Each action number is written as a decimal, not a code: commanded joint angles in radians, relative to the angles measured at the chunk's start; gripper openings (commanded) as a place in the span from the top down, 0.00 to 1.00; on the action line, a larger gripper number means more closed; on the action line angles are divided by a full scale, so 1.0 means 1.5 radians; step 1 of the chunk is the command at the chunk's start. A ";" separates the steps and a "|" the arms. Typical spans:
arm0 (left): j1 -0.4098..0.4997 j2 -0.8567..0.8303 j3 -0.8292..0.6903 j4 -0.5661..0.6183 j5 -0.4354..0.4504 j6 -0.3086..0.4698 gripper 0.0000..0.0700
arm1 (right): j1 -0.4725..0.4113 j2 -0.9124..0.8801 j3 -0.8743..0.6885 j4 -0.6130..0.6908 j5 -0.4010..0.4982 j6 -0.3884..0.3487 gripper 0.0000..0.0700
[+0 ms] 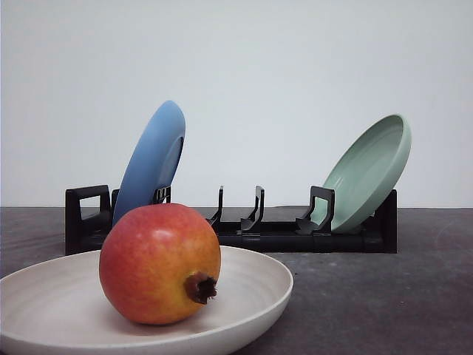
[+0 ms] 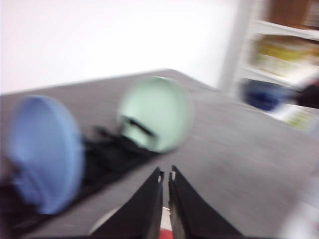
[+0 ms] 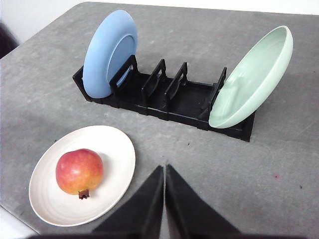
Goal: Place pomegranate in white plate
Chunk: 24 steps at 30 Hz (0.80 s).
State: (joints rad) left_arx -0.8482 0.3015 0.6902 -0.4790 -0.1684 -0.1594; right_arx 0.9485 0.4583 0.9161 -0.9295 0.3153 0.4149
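The red and yellow-orange pomegranate rests inside the white plate at the near left of the table, its dark calyx pointing toward the front. From above, the pomegranate lies near the centre of the white plate. My right gripper is shut and empty, hovering above the grey table to the right of the plate. My left gripper is shut too, with nothing between its tips; this view is blurred, and a sliver of red with a pale plate edge shows below the fingers.
A black dish rack stands behind the plate. A blue plate leans in its left end and a pale mint-green plate in its right end. Bare grey tabletop lies to the right. Shelving stands beyond the table.
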 commanded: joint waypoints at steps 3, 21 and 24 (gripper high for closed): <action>0.136 -0.051 -0.070 0.100 -0.005 0.031 1.00 | 0.008 0.002 0.006 0.006 0.002 -0.007 1.00; 0.479 -0.197 -0.395 0.162 0.038 0.171 1.00 | 0.008 0.002 0.006 0.007 0.002 -0.007 1.00; 0.480 -0.199 -0.422 0.194 0.041 0.170 1.00 | 0.008 0.002 0.006 0.007 0.002 -0.007 1.00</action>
State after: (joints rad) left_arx -0.1287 0.0055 0.0657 -0.2148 -0.1115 0.0864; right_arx 0.9485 0.4583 0.9161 -0.9295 0.3153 0.4149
